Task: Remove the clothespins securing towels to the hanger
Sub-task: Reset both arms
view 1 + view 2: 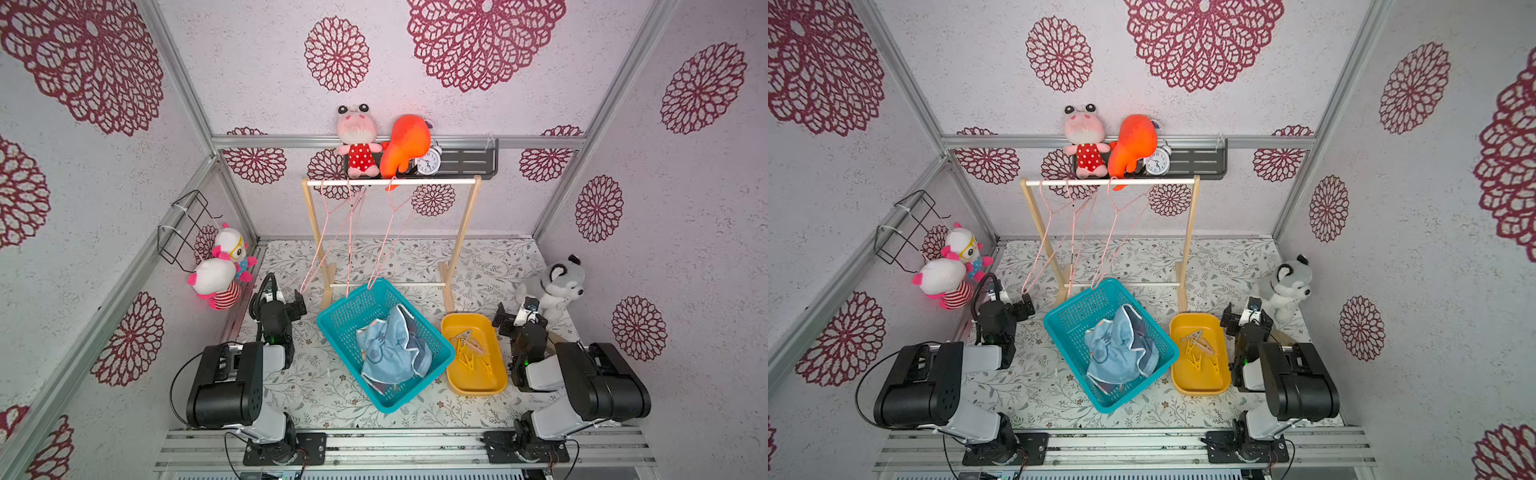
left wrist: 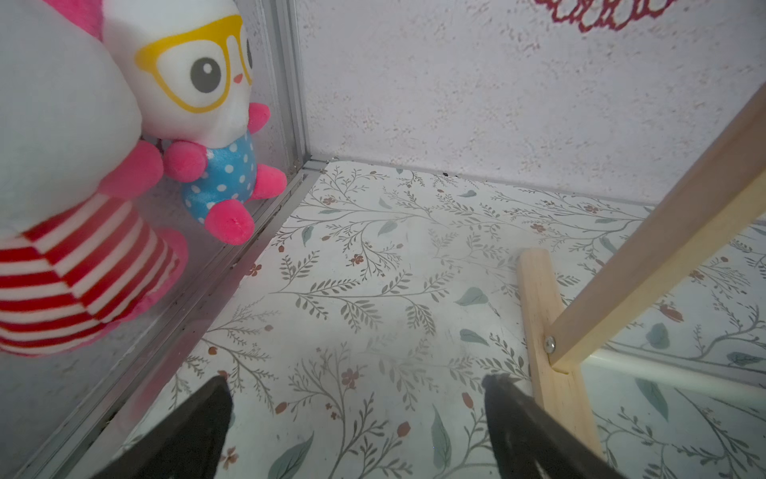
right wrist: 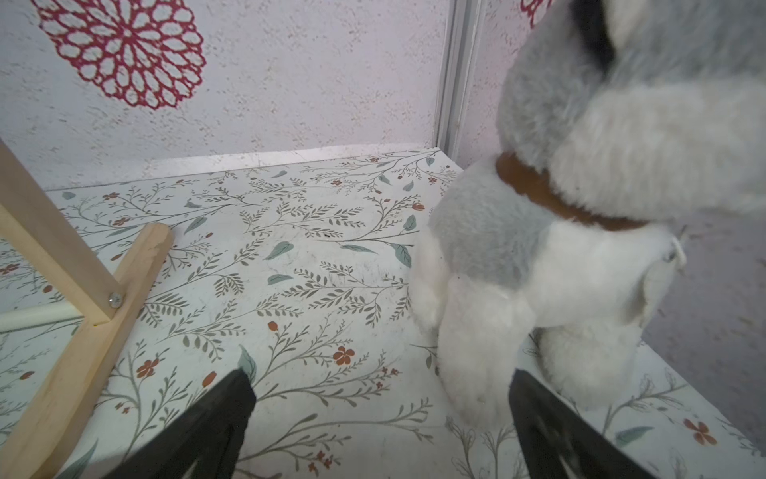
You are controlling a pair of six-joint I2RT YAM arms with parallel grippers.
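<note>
Both the left hand (image 2: 356, 381) and the right hand (image 3: 379, 375) are spread wide, empty, low over the surface (image 2: 373, 269). The clothespins (image 1: 469, 351) are found loose in the yellow tray (image 1: 478, 382) at the right; the towels (image 1: 390, 353) are heaped in the teal basket (image 1: 349, 311), the pink hangers (image 1: 350, 249) bare. The clothespins are judged light, stiff, slick plastic, best squeezed at the lever tails.

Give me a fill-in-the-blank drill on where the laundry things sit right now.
The clothespins lie in the ____ tray.
The hangers carry ____ towels; all are bunched in the basket.
The left gripper and right gripper both stand ____ and empty.
Missing words: yellow; no; open.
</note>
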